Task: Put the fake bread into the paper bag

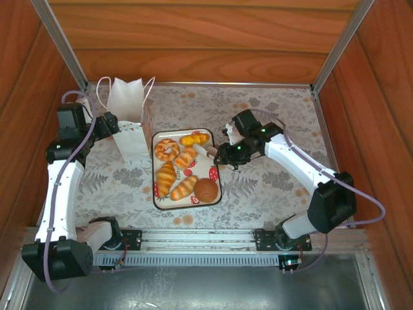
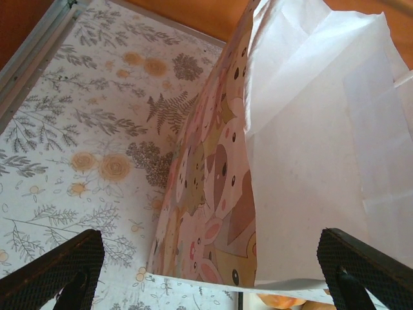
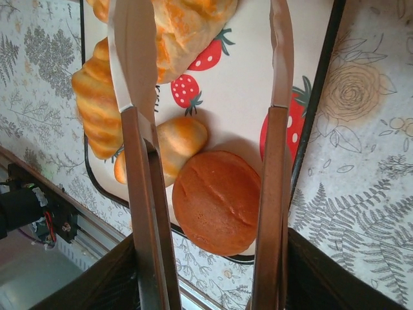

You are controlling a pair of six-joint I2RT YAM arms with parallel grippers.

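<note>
left gripper (image 2: 210,271) wide at paper bag (image 2: 310,168), right gripper (image 3: 213,284) holding tongs (image 3: 132,77)

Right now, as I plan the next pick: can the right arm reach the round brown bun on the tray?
Likely yes: the right pincer holds open tongs above the tray, and the bun lies uncovered, nothing on it.

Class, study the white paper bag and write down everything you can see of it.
The paper bag is thin, creased white paper with a pinkish cartoon-animal print on its side panels and thin white cord handles. It stands upright on the floral tablecloth at the table's left, close beside the strawberry tray. The open left end effector straddles its edge; contact cannot be told.
</note>
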